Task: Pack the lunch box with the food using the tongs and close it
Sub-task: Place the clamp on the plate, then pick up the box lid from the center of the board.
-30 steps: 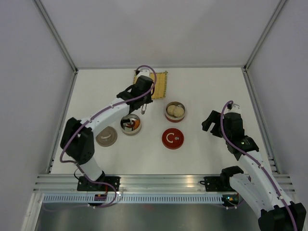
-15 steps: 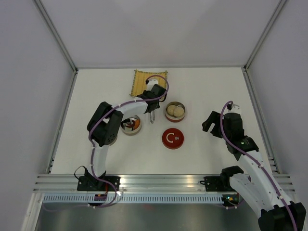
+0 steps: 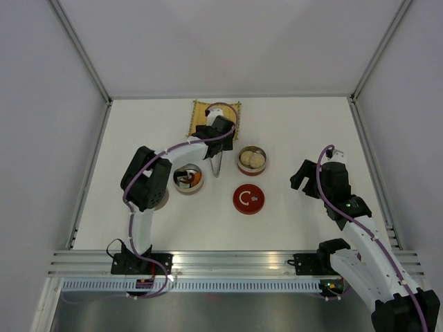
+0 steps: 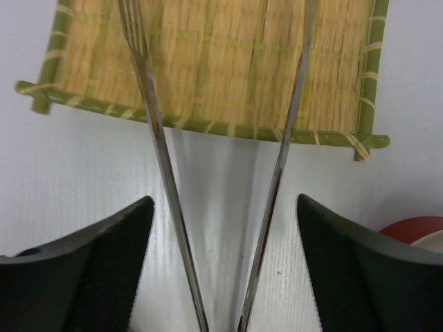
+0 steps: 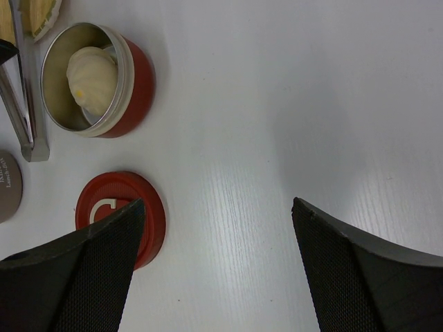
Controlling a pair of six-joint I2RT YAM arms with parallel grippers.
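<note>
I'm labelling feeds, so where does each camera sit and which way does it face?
Top external: overhead behind the bases, facing down on the white table; left arm and right arm show.
Left wrist: low, facing along the long silver metal tongs toward the yellow woven bamboo mat; left gripper frames it.
Right wrist: higher, facing down at a round red tin with a white bun and a round red lid; right gripper frames it.
Shared: both wrist views catch the tongs.
</note>
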